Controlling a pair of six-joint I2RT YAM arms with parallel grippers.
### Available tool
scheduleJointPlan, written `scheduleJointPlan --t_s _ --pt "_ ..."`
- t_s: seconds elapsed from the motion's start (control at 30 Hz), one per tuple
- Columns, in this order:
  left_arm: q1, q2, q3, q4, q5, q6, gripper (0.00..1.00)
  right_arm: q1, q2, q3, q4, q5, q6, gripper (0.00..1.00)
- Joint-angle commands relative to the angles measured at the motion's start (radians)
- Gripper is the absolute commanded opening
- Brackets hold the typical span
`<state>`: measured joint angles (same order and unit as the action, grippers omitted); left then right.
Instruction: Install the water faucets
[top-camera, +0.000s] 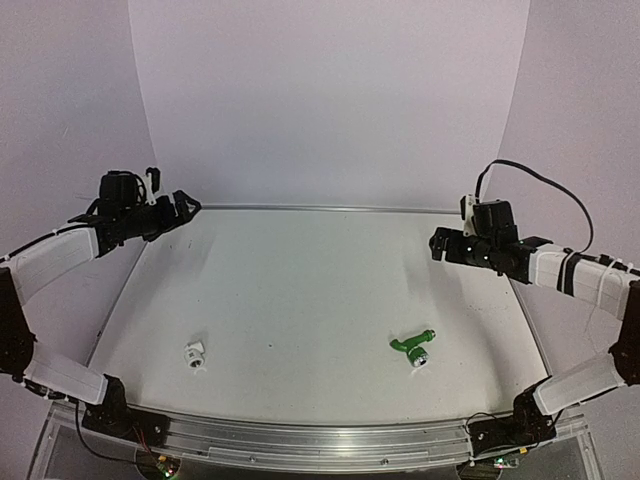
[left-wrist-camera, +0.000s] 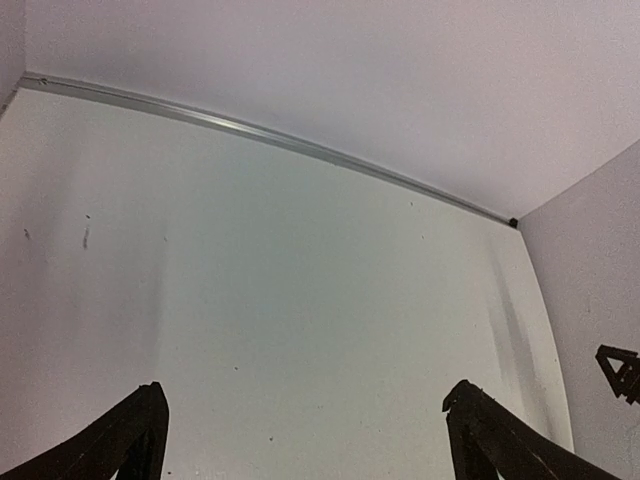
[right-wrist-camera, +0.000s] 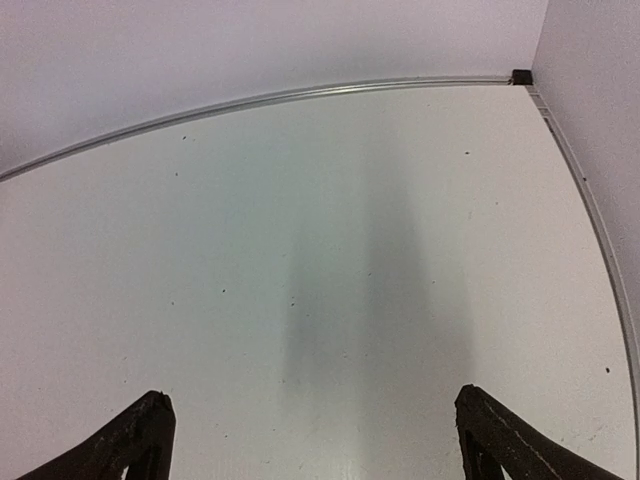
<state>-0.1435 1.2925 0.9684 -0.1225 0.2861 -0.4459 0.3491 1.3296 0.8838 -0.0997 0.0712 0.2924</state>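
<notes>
At the near edge the two arm bases sit at either end of a metal rail that fronts the white tabletop. Just beyond the rail, in the near left part of the tabletop, the small white fitting lies by itself. Well to its right, at about the same depth, the green tap lies on its side. Its round silvery end is turned toward the near edge and its stem angles off to the far right. Tap and fitting are well apart, and both lie clear of the tools. Farther back, the left tool hangs by the far left corner of the tabletop, pointing right. In its wrist view its two dark fingers stand wide apart, with bare tabletop showing between them. The right tool hangs over the right side, somewhat nearer than the left one, pointing left and well behind the tap. Its fingers are likewise spread wide and grip nothing. A black cable loops above the right wrist. At the far edge a thin metal strip runs along the foot of the pale wall.
</notes>
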Motion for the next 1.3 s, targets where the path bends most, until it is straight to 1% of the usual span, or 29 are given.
scheduleJointPlan --t_s 0.0,0.13,0.27,0.4,0.53,0.63,0.77,0.83,1.07,1.17,1.27 --pt "-0.079 0.051 0.017 0.010 -0.007 0.019 1.00 0.021 0.043 0.064 -0.015 0.036 0.029 0.98" --pt "-0.094 0.068 -0.013 0.009 -0.019 0.007 1.00 0.022 0.059 0.062 -0.018 0.032 0.034 0.98" --pt "-0.094 0.065 -0.059 0.002 -0.032 -0.022 0.99 0.021 0.074 0.042 -0.018 0.112 0.082 0.98" --pt "-0.095 0.038 -0.124 -0.011 -0.026 -0.069 0.97 0.021 0.090 0.030 -0.022 0.141 0.136 0.98" --pt "-0.106 -0.010 -0.215 -0.022 -0.004 -0.146 0.97 0.021 0.119 0.052 -0.026 0.017 0.124 0.98" --pt "-0.145 -0.053 -0.284 -0.024 -0.026 -0.195 0.97 0.021 0.154 0.076 -0.025 -0.076 0.117 0.98" --pt "-0.229 -0.084 -0.326 -0.085 -0.109 -0.257 0.97 0.022 0.204 0.102 -0.006 -0.237 0.101 0.98" --pt "-0.286 -0.091 -0.336 -0.123 -0.172 -0.289 0.97 0.026 0.237 0.120 -0.006 -0.284 0.098 0.98" --pt "-0.429 -0.072 -0.348 -0.245 -0.347 -0.364 0.94 0.043 0.279 0.135 -0.006 -0.305 0.105 0.98" --pt "-0.481 -0.040 -0.330 -0.291 -0.399 -0.384 0.94 0.047 0.279 0.140 -0.008 -0.326 0.100 0.98" --pt "-0.513 0.009 -0.298 -0.375 -0.464 -0.411 0.93 0.054 0.269 0.142 -0.018 -0.341 0.089 0.98"
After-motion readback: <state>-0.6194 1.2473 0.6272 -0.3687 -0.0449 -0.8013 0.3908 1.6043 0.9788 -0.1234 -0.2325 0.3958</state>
